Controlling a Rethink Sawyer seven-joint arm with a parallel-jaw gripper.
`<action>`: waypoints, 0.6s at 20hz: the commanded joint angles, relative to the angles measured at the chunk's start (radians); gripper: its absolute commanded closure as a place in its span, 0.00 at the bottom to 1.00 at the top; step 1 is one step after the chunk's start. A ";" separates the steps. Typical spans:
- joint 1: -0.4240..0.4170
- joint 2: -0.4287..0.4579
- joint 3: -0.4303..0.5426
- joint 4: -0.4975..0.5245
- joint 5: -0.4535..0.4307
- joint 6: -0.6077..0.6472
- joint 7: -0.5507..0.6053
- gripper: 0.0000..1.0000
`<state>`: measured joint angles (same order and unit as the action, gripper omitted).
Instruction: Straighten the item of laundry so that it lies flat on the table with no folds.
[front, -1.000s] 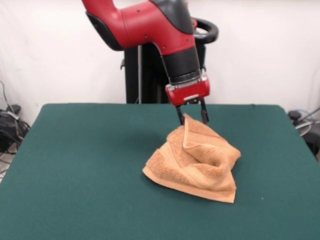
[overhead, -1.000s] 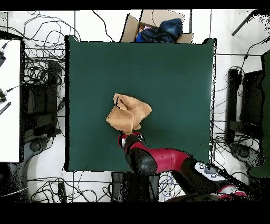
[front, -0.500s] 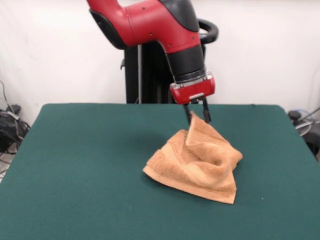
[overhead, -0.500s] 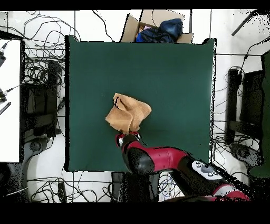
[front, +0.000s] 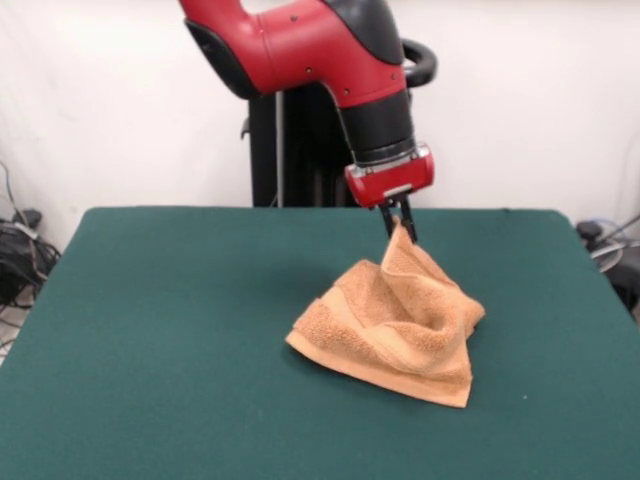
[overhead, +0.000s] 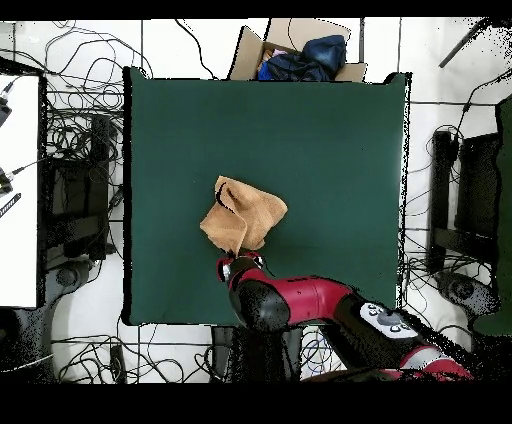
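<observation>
the orange-tan terry towel (front: 395, 325) lies crumpled a little right of the middle of the dark green, felt-like surface (front: 170, 340) in the front view, its nap looped and soft. one corner is drawn up into a narrow peak, and the cloth falls from that peak in slack diagonal folds to a wider heap below. a woven border band runs along the near lower edge, which lies flat against the felt and ends in a square corner at the front right. the right side is rolled over into a thick rounded fold.

the gripper (front: 399, 222), two thin black fingers under a red block at the end of the red and black arm, is closed tight on the raised corner, with the cloth pinched between its tips.

from overhead the towel (overhead: 243, 218) shows as an uneven, roughly four-sided patch near the surface's (overhead: 330, 150) middle, with a dark curled crease at its upper left. the gripper (overhead: 238, 259) sits at the towel's lower edge, mostly hidden under the arm.
</observation>
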<state>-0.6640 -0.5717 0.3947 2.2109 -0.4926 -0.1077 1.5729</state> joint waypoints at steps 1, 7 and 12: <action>0.030 -0.003 0.046 -0.067 -0.007 0.110 0.077 1.00; 0.029 -0.114 0.053 -0.014 0.023 0.145 0.089 1.00; -0.090 -0.332 0.186 0.104 0.112 0.324 0.037 1.00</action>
<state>-0.6938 -0.6896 0.4308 2.2429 -0.4788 -0.0426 1.5729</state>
